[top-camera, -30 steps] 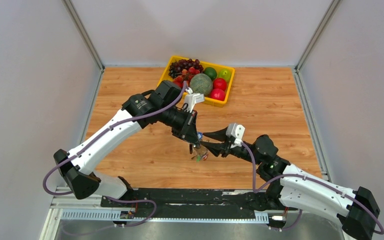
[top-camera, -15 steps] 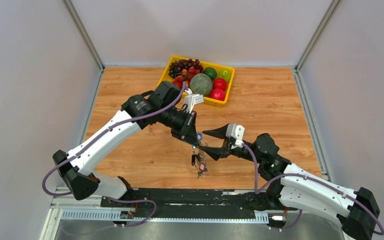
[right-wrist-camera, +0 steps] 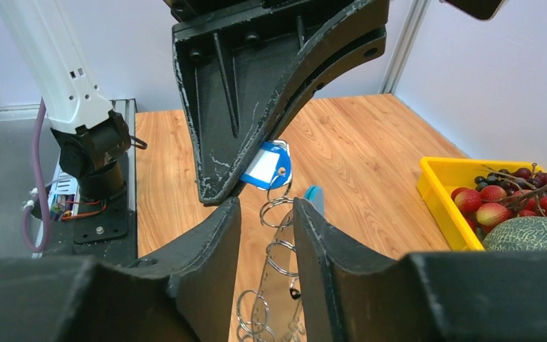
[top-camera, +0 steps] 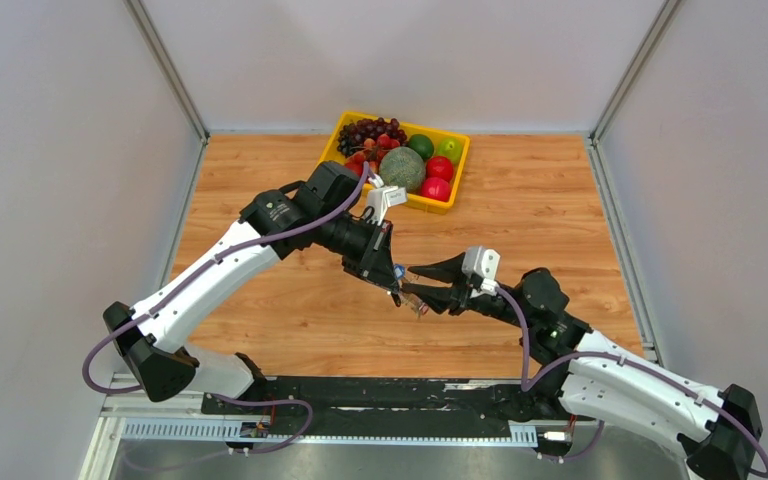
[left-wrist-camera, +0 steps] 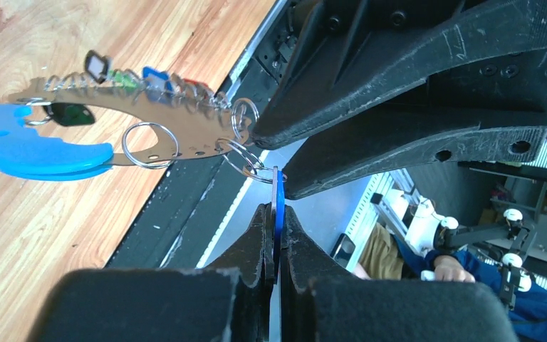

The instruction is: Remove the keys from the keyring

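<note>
The keyring [left-wrist-camera: 185, 135] is a curved shiny metal strip with small wire rings and a bright blue band [left-wrist-camera: 35, 151] at its far end. Keys [left-wrist-camera: 155, 77] with blue, black and green heads hang along it. My left gripper [left-wrist-camera: 276, 208] is shut on a flat blue tag [left-wrist-camera: 278, 191] that a ring links to the strip. My right gripper [right-wrist-camera: 266, 203] faces it, fingers apart, and the keyring [right-wrist-camera: 285, 239] runs down the gap between them, close to the right finger. In the top view both grippers meet mid-table, left gripper [top-camera: 397, 290] and right gripper [top-camera: 406, 279], with the keyring [top-camera: 416, 301] by the tips.
A yellow tray [top-camera: 460, 165] at the back holds grapes, a melon [top-camera: 402, 168], apples and other fruit. Grey walls close in both sides and the rear. The black rail of the arm bases [top-camera: 360, 395] runs along the near edge.
Half a second ago the keys dangled straight down under my left gripper. Now the bunch sits higher, beside my right fingertips. The right arm has shifted slightly right.
</note>
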You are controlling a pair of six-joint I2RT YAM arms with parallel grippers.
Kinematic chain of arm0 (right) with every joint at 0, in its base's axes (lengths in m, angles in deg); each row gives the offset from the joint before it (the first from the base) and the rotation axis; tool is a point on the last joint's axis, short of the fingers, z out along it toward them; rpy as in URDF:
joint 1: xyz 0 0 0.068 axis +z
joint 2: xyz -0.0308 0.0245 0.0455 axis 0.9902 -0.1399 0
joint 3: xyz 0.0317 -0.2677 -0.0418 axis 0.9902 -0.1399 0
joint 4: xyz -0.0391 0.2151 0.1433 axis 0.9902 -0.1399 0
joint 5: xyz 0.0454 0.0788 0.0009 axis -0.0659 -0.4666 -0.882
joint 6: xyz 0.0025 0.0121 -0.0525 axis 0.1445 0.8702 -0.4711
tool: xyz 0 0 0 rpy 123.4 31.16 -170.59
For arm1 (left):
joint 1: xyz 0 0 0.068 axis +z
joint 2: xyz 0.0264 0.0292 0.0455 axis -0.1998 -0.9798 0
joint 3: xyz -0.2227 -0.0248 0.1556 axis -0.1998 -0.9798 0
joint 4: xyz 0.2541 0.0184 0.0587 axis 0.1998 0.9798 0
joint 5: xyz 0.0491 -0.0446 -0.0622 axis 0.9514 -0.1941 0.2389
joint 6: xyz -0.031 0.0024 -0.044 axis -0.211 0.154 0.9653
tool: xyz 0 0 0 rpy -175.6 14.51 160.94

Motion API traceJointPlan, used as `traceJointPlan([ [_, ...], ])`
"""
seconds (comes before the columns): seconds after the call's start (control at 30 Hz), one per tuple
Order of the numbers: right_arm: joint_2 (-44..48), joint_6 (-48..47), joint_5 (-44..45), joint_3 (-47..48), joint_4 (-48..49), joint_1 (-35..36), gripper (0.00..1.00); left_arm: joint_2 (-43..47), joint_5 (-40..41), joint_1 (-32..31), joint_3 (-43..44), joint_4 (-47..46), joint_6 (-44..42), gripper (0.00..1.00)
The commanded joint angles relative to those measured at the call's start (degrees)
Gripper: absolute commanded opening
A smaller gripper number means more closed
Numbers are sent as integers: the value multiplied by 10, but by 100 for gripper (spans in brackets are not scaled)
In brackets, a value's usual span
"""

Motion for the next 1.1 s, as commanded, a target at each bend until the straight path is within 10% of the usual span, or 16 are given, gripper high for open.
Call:
traceJointPlan([
  [0.0, 12, 6, -15, 15, -2, 2, 36, 22, -12, 1, 6, -27, 7, 0],
  [0.5, -34, 6, -48, 41, 1, 1, 41, 34, -21, 0, 5, -32, 20, 0],
  [0.8, -50, -2, -57, 60, -20, 2, 4, 39, -16, 0, 3, -34, 18, 0],
  [1.07, -8, -5, -51, 42, -46, 1, 0, 47, -8, 11, 3, -56, 35, 0],
])
